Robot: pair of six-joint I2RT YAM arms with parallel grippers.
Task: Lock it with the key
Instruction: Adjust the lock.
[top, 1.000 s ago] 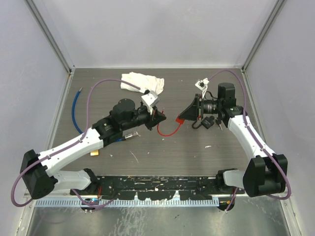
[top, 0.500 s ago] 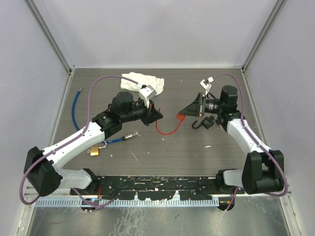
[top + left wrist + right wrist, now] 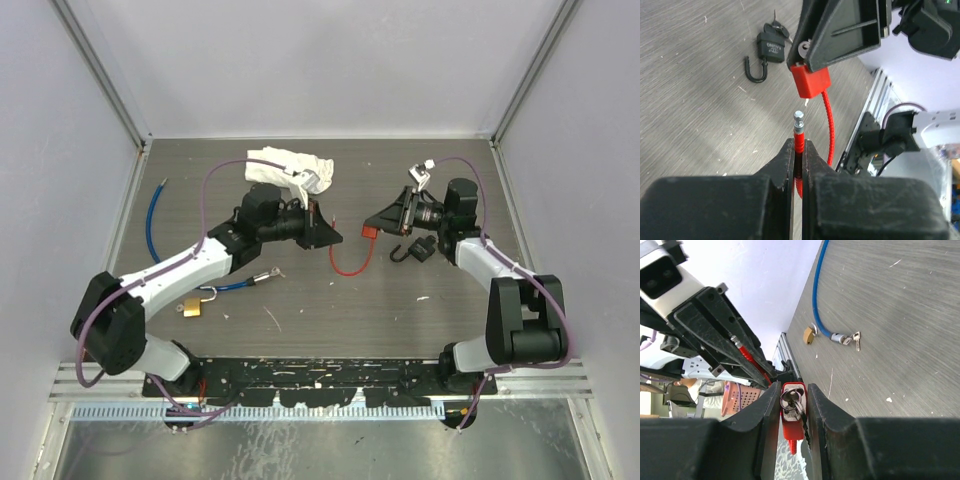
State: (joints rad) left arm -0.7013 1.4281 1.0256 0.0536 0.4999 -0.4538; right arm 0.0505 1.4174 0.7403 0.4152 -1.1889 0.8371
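Red cable lock (image 3: pixel 366 237): held up between the two arms, over the middle of the dark grey wood-grain counter (image 3: pixel 400 310).
- Two ends, one in each claw. Not yet joined.
- Blocky red plastic lock body (image 3: pixel 810 82) sits in the right claw (image 3: pixel 792 390), whose jaws are pressed against its two sides. Silver key and ring (image 3: pixel 790 401) stick out of the body's face between the fingers.
- Flexible red cable (image 3: pixel 350 266) leaves the body and droops in a loop toward the near side. Cannot tell whether the loop rests on the counter.
- The cable's free end finishes in a small silver metal pin (image 3: pixel 799 117). The left claw (image 3: pixel 798 150) is clamped tight on the cable just behind the pin, jaws nearly meeting.
- Left wrist view: pin points up at the lock body, just beside its lower corner. A small gap shows between them; not touching.

Other things on the counter:
- Black padlock with open shackle and keys (image 3: pixel 420 248), lying flat just beside the right arm.
- Blue cable (image 3: pixel 155 215) at the left side. Its silver end with keys (image 3: pixel 845 337) lies near a small brass padlock (image 3: pixel 192 307).
- Crumpled white cloth (image 3: pixel 290 165) at the far side, behind the left claw.
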